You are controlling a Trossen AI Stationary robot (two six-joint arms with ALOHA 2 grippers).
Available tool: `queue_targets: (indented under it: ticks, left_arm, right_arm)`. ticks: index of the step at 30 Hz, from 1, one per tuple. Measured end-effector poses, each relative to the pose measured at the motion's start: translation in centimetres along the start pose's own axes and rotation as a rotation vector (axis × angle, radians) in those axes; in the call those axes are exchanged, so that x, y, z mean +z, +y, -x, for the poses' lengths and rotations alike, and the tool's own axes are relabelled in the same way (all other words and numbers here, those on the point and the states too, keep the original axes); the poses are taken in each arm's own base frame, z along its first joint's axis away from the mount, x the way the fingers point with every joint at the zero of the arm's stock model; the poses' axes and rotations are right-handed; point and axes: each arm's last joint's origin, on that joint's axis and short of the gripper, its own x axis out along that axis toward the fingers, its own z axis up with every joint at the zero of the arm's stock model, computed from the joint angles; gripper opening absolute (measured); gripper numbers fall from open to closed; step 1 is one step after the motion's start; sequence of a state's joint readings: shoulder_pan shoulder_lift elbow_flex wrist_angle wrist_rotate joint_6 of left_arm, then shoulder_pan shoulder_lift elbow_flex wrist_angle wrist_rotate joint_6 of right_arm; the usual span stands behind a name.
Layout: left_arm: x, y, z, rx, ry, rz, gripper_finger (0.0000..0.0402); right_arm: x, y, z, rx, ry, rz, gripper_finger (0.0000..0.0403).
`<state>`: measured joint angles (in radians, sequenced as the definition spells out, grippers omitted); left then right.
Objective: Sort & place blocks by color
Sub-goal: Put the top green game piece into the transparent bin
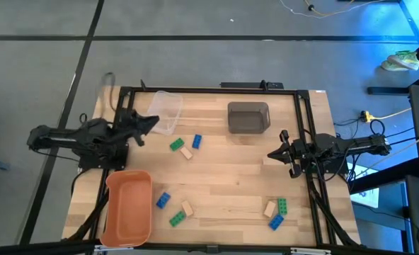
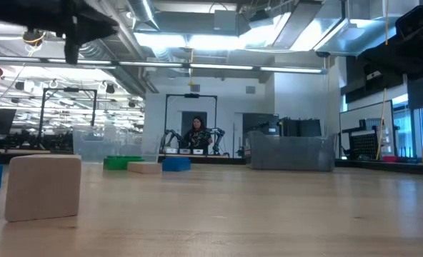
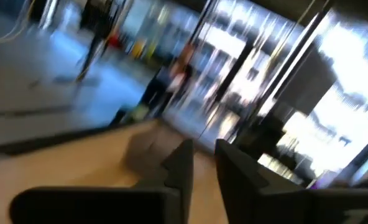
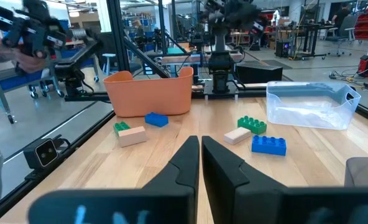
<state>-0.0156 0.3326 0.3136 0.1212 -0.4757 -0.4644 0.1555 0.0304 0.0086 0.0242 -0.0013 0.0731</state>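
Nine small blocks lie flat on the wooden table in three groups. A green block (image 1: 176, 144), a tan block (image 1: 187, 152) and a blue block (image 1: 197, 141) lie mid-table. A second blue (image 1: 163, 200), tan (image 1: 187, 208) and green (image 1: 176, 220) lie near the orange bin. A third tan (image 1: 270, 209), green (image 1: 283, 205) and blue (image 1: 276, 222) lie near the right front. My left gripper (image 1: 149, 124) hovers beside the clear bin, fingers nearly together (image 3: 204, 167). My right gripper (image 4: 200, 155) is shut and empty at the table's right side (image 1: 274, 152), pointing toward the middle group.
The clear bin (image 1: 165, 111) stands at the far left, the grey bin (image 1: 248, 117) far of centre, and the orange bin (image 1: 129, 207) at the near left. A black frame rail (image 1: 305, 127) borders the table. Bare wood lies between the block groups. A person (image 2: 196, 132) sits in the room behind.
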Motion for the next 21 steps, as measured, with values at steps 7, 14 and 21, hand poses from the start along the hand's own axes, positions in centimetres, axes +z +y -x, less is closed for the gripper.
queue_targets:
  ticks: [7, 14, 21]
  left_arm:
    - [2.0, -1.4, -4.7, 0.317, 0.511, -0.201, 0.0186]
    - [-0.6, -0.2, -10.5, 0.479, 0.949, -0.167, 0.0248]
    - [-5.4, 0.1, -14.2, 0.538, 1.165, -0.133, 0.0247]
  right_arm:
    - [0.0, 0.0, 0.0, 0.0, 0.0, 0.0, 0.0022]
    - [0.0, 0.0, 0.0, 0.0, 0.0, 0.0, 0.0022]
    - [0.0, 0.0, 0.0, 0.0, 0.0, 0.0, 0.0022]
